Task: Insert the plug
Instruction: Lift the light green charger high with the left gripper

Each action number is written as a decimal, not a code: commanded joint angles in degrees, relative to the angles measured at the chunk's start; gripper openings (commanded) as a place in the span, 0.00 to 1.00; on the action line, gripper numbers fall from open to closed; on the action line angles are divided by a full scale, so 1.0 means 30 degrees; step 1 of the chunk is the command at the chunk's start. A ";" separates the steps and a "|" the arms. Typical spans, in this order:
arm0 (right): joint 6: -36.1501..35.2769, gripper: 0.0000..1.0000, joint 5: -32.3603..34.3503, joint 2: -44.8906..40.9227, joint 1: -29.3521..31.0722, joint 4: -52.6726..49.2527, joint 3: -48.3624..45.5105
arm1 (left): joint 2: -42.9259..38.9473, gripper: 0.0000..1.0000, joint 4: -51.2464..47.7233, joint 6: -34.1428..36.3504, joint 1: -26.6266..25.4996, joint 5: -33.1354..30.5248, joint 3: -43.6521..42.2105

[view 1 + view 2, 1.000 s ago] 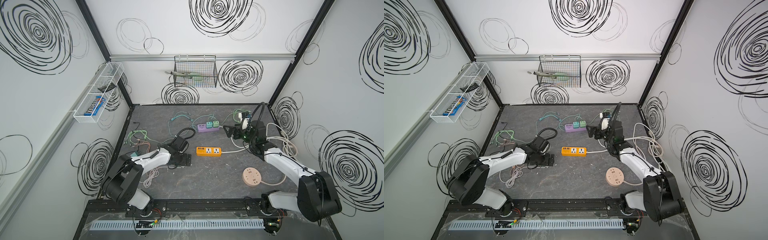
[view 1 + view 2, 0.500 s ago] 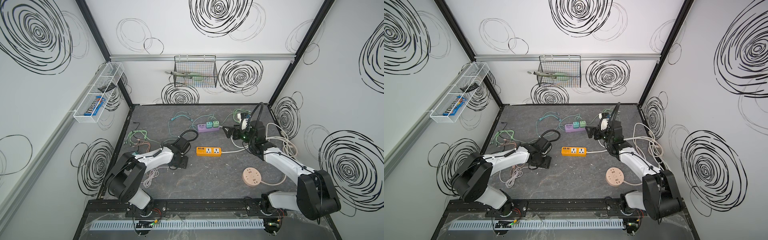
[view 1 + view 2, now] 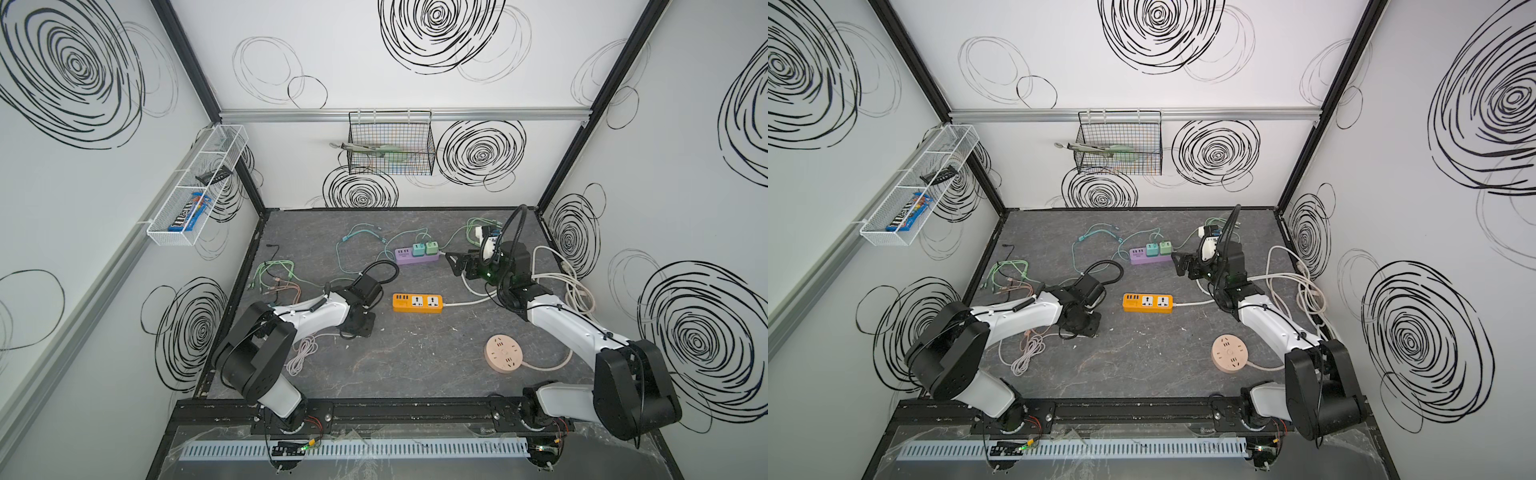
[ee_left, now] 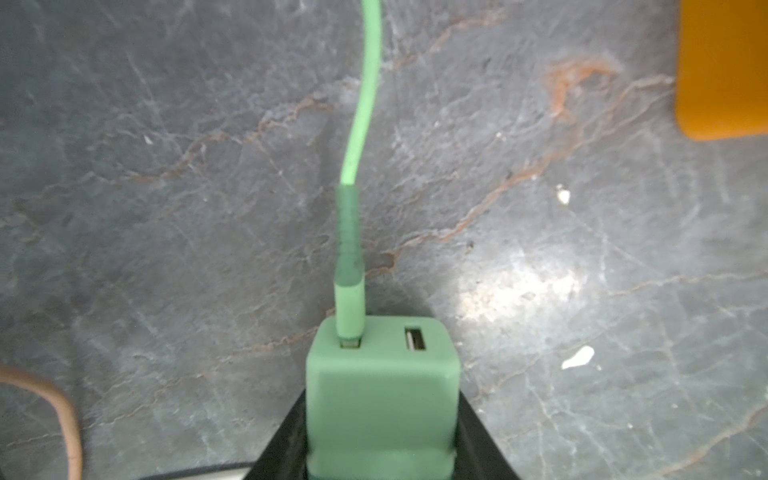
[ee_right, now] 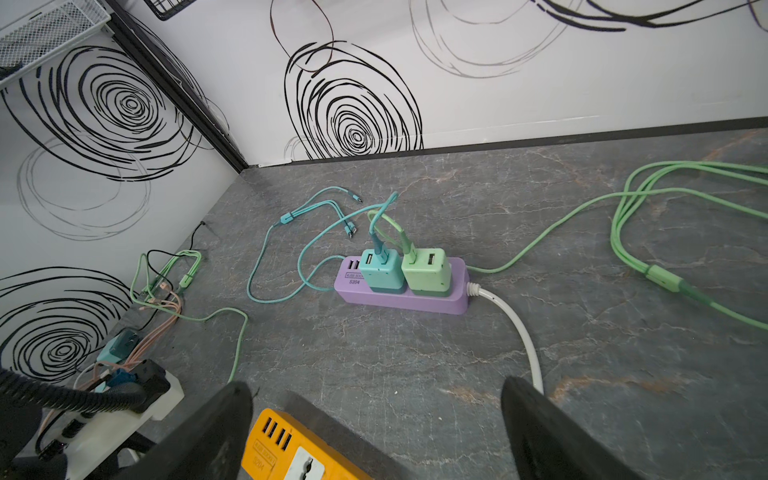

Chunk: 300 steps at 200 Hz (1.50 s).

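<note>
Left wrist view: the green charger plug (image 4: 374, 374) sits between the two black fingers of the left gripper (image 4: 383, 399). The fingers press on its opposite sides, pinching it. Its long axis runs across the gripper's reach. The face with two USB ports is turned toward the wrist camera. A green cable (image 4: 365, 104) is pushed into one port and leads straight off from that face. The prongs are hidden. A corner of the orange power strip (image 4: 723, 70) shows at the frame's edge, apart from the plug.

Right wrist view: the right gripper (image 5: 376, 384) has its fingers spread wide with nothing between them, above the USB end of the orange power strip (image 5: 299, 453). Farther off lies the purple power strip (image 5: 399, 297), with a teal charger (image 5: 380, 270) and a light green charger (image 5: 426, 272) standing upright in it, side by side.

In both top views the left gripper (image 3: 357, 326) (image 3: 1081, 324) is low over the table, near the USB end of the orange power strip (image 3: 417, 302) (image 3: 1147, 302), and it covers the plug. The right gripper (image 3: 453, 264) (image 3: 1178, 265) hangs just beside the cord end of the purple power strip (image 3: 417, 254) (image 3: 1150, 254).
</note>
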 commanded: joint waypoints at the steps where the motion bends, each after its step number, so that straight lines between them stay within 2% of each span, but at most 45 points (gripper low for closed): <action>1: -0.0016 0.97 -0.0258 0.0331 -0.0023 -0.0303 0.0296 | -0.1421 0.02 0.0529 0.0410 -0.0224 -0.0881 0.0155; 23: 0.0138 0.97 -0.0919 0.0638 -0.0031 -0.0765 0.0765 | -0.2890 0.00 0.0975 0.0885 -0.0579 -0.1330 0.0644; 59: -0.0375 0.97 -0.2274 0.0967 0.0228 -0.0002 0.0656 | -0.3987 0.00 0.1140 0.1566 -0.0633 -0.0141 0.3181; 91: -0.0717 1.00 -0.3554 0.1482 0.0881 0.0772 0.0645 | -0.4540 0.00 0.3159 0.2020 -0.0931 0.0395 0.5332; 132: -0.0862 1.00 -0.3731 0.2294 0.2627 0.2329 0.0627 | -0.4037 0.00 0.4721 0.2079 -0.1019 0.2775 0.9493; 169: -0.1042 1.00 -0.3409 0.3289 0.4073 0.2825 0.1258 | -0.2645 0.00 0.4153 0.2576 -0.1485 0.4256 1.4111; 186: -0.0820 1.00 -0.3310 0.3517 0.4217 0.2960 0.1537 | -0.1878 0.00 0.3571 0.2979 -0.2138 0.4317 1.6345; 203: -0.0737 1.00 -0.3243 0.3498 0.4215 0.3323 0.1462 | -0.1397 0.00 0.3220 0.3690 -0.3352 0.3427 1.8035; 230: -0.1133 1.00 -0.3711 0.3345 0.4214 0.3795 0.1111 | -0.1005 0.00 0.3396 0.3729 -0.4459 0.4175 1.9382; 255: -0.1691 1.00 -0.5203 0.3270 0.4329 0.4856 0.0645 | -0.0750 0.00 0.3155 0.3459 -0.4508 0.4677 2.0247; 300: -0.2260 1.00 -0.5224 0.4703 0.5516 0.7278 0.0763 | -0.0640 0.00 0.2937 0.3210 -0.4426 0.4586 2.0493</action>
